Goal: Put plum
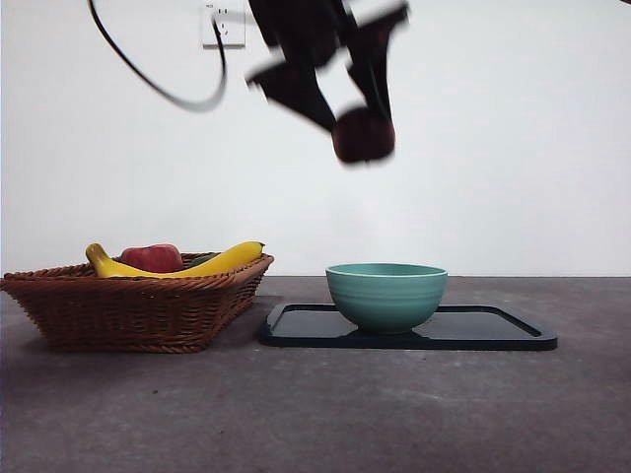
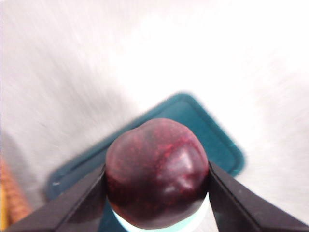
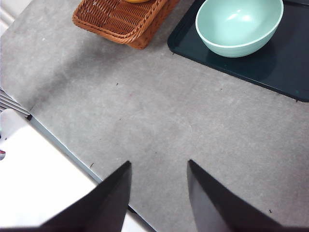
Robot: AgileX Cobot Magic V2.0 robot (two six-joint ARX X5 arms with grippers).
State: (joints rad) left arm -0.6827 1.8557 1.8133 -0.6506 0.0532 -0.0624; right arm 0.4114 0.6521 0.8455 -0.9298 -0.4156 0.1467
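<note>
Two black jaws of your left gripper [image 2: 157,193] clamp the plum [image 2: 157,172] from both sides, holding it high in the air above the teal bowl [image 1: 386,295], which sits on the dark tray [image 1: 493,333]. You see the wicker basket [image 1: 133,305] just beside the tray, with a banana [image 1: 187,264] and a red apple [image 1: 152,258] in it. Your right gripper [image 3: 158,193] hangs over bare grey table [image 3: 159,116], jaws apart, holding nothing.
</note>
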